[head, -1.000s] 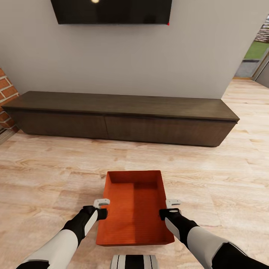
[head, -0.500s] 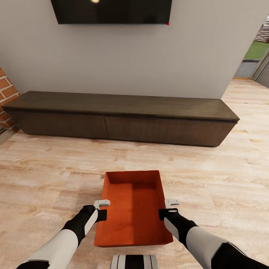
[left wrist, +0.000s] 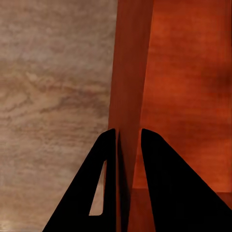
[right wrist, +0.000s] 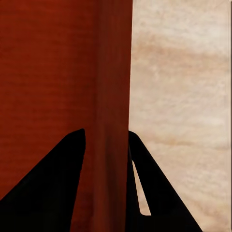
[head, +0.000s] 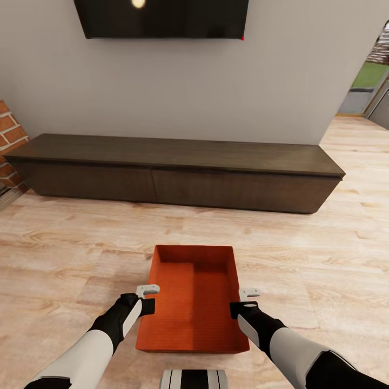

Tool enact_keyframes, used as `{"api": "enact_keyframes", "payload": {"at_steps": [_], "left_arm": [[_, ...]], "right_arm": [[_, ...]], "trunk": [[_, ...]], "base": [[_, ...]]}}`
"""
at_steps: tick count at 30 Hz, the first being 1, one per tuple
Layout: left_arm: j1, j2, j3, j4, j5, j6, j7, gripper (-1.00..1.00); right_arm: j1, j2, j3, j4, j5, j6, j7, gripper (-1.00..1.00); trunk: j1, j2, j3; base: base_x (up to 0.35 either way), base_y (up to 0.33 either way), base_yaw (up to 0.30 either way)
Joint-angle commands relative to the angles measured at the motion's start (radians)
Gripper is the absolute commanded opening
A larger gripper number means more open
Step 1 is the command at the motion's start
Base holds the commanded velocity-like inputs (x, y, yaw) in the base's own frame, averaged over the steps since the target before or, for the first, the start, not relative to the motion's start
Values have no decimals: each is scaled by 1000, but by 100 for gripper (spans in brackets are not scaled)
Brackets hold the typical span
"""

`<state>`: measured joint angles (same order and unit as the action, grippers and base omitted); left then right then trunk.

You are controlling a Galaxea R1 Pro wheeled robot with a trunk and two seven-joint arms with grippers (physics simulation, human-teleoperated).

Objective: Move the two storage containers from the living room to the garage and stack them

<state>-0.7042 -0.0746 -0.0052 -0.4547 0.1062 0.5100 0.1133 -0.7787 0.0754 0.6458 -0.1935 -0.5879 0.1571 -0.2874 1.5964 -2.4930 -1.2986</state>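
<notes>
Left gripper (head: 147, 298) pinches the left wall of the orange-red storage container (head: 193, 300), one finger inside and one outside; right gripper (head: 244, 301) clamps the opposite wall likewise. The container sits level between both grippers above the light wood plank floor (head: 65, 254). Beyond it stands a dark low cabinet (head: 173, 170), with a black wall TV (head: 162, 17) above.

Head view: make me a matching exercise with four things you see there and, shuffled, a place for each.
Things:
1. storage container
2. TV
3. low cabinet
4. brick wall

Places:
A. mounted high on the grey wall
B. at the picture's left edge
C. between the left gripper and the right gripper
D. along the foot of the grey wall

Pairs: 1-C, 2-A, 3-D, 4-B
</notes>
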Motion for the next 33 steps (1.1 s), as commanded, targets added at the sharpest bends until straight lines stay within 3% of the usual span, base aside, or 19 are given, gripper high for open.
{"api": "enact_keyframes", "payload": {"at_steps": [1, 33], "left_arm": [[0, 1, -1, -1, -13, 8, 13, -100], [0, 2, 1, -1, -12, 14, 11, -100]], "right_arm": [[-1, -6, -1, -1, 14, 7, -9, -100], [-1, -7, -1, -24, 15, 4, -9, -100]], "trunk": [[-4, 7, 3], [-127, 231, 103]], "base": [[0, 0, 0], [0, 0, 0]]}}
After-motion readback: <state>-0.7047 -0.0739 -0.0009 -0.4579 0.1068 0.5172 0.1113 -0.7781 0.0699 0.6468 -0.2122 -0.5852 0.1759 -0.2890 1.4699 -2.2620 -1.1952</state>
